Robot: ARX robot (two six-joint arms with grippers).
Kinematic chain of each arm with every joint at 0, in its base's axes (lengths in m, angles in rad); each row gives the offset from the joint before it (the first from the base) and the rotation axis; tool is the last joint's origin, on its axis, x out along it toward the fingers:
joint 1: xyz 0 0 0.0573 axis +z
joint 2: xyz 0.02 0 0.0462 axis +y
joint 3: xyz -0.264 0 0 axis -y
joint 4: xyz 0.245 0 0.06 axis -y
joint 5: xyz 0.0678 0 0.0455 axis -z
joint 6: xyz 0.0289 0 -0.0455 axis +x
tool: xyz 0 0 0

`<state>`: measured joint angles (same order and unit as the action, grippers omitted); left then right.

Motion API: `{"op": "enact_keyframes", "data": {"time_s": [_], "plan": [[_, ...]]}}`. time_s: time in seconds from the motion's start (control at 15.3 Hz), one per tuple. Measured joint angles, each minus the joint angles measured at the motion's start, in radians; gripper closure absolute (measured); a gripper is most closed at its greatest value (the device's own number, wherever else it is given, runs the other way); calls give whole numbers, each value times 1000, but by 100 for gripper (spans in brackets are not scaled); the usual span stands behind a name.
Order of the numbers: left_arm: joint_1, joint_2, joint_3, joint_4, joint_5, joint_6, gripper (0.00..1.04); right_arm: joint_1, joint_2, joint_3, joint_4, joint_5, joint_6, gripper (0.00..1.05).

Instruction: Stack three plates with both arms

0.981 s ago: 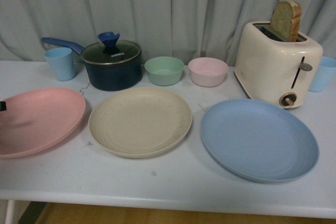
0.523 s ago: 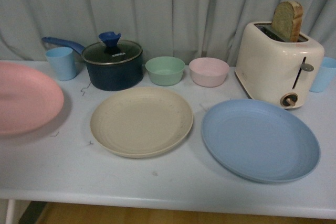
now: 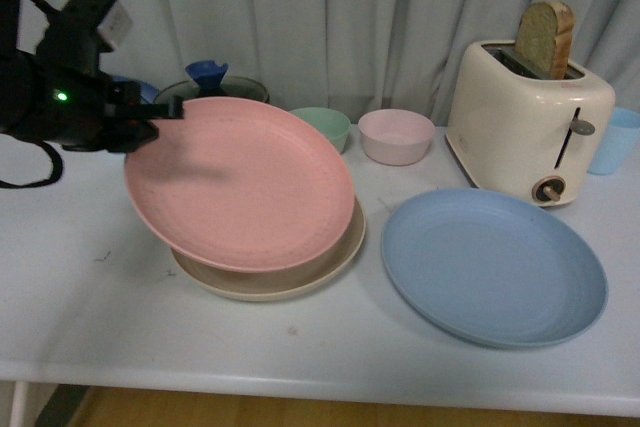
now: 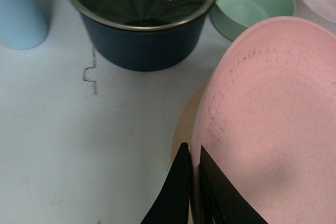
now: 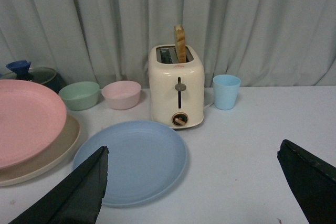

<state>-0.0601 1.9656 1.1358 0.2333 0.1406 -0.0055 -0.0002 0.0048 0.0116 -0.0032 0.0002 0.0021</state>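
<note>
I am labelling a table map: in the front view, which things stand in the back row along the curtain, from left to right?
From the left: lidded dark pot → green bowl → pink bowl → cream toaster holding a bread slice → light blue cup at the picture's edge.

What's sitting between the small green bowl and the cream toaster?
A small round pink bowl sits between the small green bowl and the cream toaster, clear in the front view.

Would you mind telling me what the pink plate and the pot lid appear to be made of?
The pink plate looks like matte plastic or fibre composite: dull, faintly speckled surface. The pot lid seems clear glass in a shiny metal rim, since the dark interior shows through.
</note>
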Motion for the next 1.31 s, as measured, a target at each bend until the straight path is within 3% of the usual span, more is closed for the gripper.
{"op": "enact_keyframes", "data": {"time_s": [0.26,0.98,1.11,1.24,1.31], "plan": [[-61,62,4,46,-18,-55,102,0,0,0,0,0,0,6],[-37,174,33,77,-44,-159,102,0,0,0,0,0,0,6],[-37,182,39,67,-39,-183,92,0,0,0,0,0,0,6],[-37,180,38,106,-4,-241,67,0,0,0,0,0,0,6],[-37,174,33,122,3,-258,62,0,0,0,0,0,0,6]]}}
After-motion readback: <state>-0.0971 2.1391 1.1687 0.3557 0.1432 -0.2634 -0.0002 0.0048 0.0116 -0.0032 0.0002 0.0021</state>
